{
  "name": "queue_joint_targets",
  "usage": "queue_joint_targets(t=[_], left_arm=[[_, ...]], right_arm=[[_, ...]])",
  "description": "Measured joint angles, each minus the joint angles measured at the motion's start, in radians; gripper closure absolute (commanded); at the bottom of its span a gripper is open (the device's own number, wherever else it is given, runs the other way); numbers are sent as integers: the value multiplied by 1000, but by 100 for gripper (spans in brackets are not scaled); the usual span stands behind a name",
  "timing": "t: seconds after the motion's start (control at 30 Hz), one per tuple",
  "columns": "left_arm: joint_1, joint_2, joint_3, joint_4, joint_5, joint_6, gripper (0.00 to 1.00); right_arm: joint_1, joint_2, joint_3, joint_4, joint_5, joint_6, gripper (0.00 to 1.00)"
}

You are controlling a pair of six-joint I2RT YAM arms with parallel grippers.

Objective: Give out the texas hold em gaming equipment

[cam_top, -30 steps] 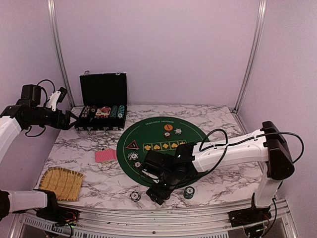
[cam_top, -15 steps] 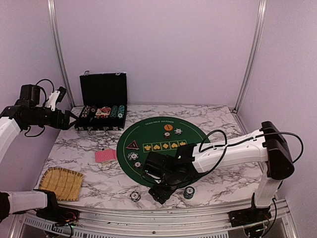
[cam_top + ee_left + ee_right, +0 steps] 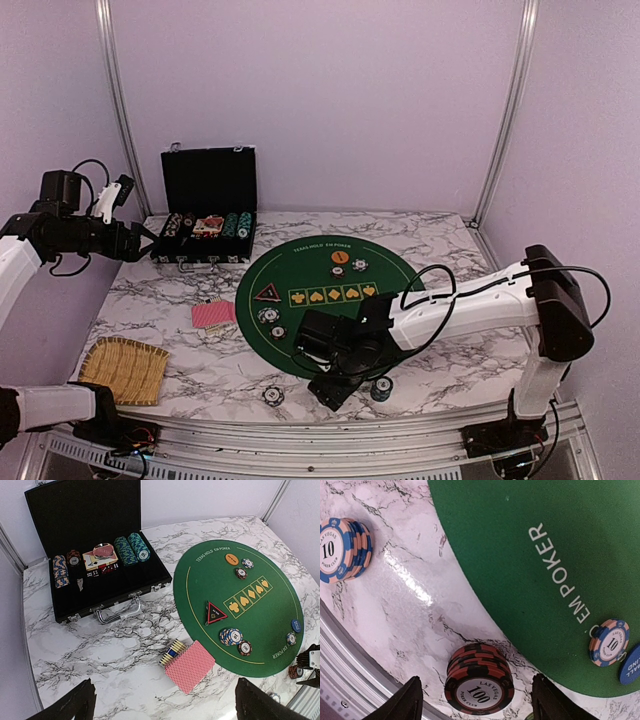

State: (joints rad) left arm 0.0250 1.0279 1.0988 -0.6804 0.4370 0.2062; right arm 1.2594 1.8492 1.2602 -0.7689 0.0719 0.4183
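Now the right gripper (image 3: 476,680) hangs over the red-and-black stack of 100 chips (image 3: 480,692). That stack stands on the marble table (image 3: 395,610) just off the near rim of the green felt (image 3: 520,555). The gripper's jaws are spread, one finger on either side of the stack, and neither touches it. The chips look hard, smooth and loose on one another (a stack like this shears easily). I would pinch it low across the rims, squarely, and lift gently. A blue 10 stack (image 3: 342,550) sits farther out from the felt along that same near rim. Left of the felt lie the red-backed cards (image 3: 190,666), thin and likely slippery. Well off the felt's far-left side, beside the open chip case (image 3: 85,515), the left gripper (image 3: 165,695) hovers with its jaws wide apart and nothing between them.
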Motion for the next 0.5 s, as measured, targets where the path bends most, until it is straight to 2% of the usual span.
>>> queue_joint_targets(t=[0.2, 0.5], left_arm=[[0, 0, 0, 0, 0, 0, 1], [0, 0, 0, 0, 0, 0, 1]], right_arm=[[-2, 0, -3, 9, -6, -1, 39], [-5, 0, -15, 18, -15, -3, 44]])
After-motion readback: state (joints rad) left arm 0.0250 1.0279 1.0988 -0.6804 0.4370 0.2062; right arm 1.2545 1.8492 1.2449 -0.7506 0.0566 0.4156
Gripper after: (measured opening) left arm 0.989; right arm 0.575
